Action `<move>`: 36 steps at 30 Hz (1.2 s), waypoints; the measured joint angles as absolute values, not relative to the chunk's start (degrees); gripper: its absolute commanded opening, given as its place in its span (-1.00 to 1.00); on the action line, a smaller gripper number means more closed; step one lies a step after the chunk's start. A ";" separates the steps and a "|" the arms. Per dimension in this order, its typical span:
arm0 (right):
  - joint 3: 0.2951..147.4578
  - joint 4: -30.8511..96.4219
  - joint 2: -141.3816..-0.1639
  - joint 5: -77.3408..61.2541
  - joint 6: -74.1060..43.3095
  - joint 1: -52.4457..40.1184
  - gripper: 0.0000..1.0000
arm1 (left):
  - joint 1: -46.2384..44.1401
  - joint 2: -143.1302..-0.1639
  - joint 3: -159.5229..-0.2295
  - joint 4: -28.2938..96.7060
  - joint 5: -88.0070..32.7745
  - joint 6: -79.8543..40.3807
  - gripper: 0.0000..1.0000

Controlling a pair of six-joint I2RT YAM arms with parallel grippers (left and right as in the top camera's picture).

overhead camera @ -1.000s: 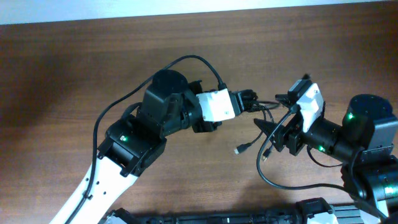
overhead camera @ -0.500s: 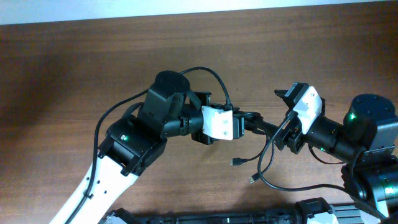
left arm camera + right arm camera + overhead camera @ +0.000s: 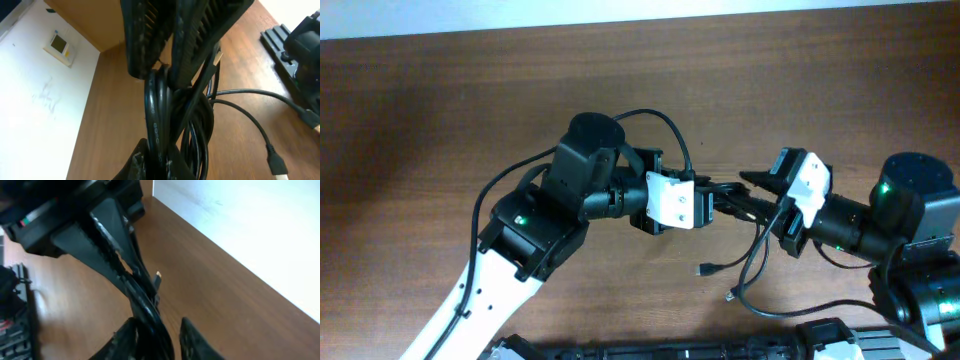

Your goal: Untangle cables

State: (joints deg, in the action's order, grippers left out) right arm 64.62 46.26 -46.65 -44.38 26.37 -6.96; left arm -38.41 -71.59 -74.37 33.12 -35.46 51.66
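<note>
Cables (image 3: 155, 115) are gathered as a dark knot between the two grippers, near the middle of the table (image 3: 470, 100).

On the left, the left gripper (image 3: 723, 200) is pressed together on the bundle. In its wrist view several black strands are seen pinched between the ribbed fingers (image 3: 142, 40) and running on below the tips. This clamp is judged to serve as an anchor, so that the knot is kept fixed while strands are worked loose from the other side.

From the knot, slack lengths are let fall toward the near edge. One is ended by a small plug (image 3: 705, 269), and a second plug (image 3: 731, 295) is found a little further right and nearer. Whether these ends rest on the wood or hang just above it cannot be told.

On the right, the right gripper (image 3: 753, 194) is set almost tip to tip with the left one, and the bundle is passed between its jaws. In its wrist view a strand is seen running up between its two fingers (image 3: 125, 340), with a sliver of gap on one side, so it cannot be told whether the strand is pinched or merely straddled. This placement is judged to be for taking a strand just beside the left clamp, so that it can be drawn away to the right
</note>
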 measured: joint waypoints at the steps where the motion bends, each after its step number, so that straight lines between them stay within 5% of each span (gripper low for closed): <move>1: 64.62 46.28 -46.59 -44.56 26.44 -6.96 -0.51 | -38.26 -71.66 -74.37 32.99 -36.07 51.68 -1.00; 9: 64.62 46.26 -46.57 -44.99 26.98 -6.94 -0.34 | -38.13 -71.70 -74.37 31.99 -38.48 51.70 -1.00; 10: 64.62 46.28 -46.57 -45.04 26.96 -6.94 -0.43 | -38.13 -71.70 -74.37 31.81 -39.03 51.70 -1.00; 11: 64.62 46.28 -46.54 -45.19 26.96 -6.94 -0.87 | -38.13 -71.70 -74.37 31.59 -39.40 51.70 -1.00; 17: 64.62 46.54 -46.54 -46.68 27.40 -7.01 -0.92 | -37.80 -71.75 -74.37 30.63 -40.56 51.68 -0.99; 19: 64.62 46.54 -46.54 -46.68 27.38 -7.01 -0.92 | -37.80 -71.75 -74.37 30.61 -40.58 51.68 -0.42; 20: 64.62 46.54 -46.54 -46.68 27.40 -7.01 -0.92 | -37.80 -71.75 -74.37 30.61 -40.56 51.55 0.04; 21: 64.62 46.44 -46.54 -46.39 27.22 -7.01 -0.92 | -37.80 -71.75 -74.37 30.57 -40.60 52.21 0.81; 22: 64.62 46.26 -46.57 -45.34 26.94 -6.98 -0.92 | -37.93 -71.75 -74.37 30.61 -41.06 51.92 0.95; 27: 64.60 44.16 -47.20 -35.16 19.99 -6.94 -0.92 | -38.46 -71.75 -74.43 30.41 -36.62 46.15 0.98; 36: 64.60 39.20 -47.20 -30.04 13.21 -6.94 -0.92 | -38.46 -71.75 -74.48 29.23 -11.00 16.78 0.98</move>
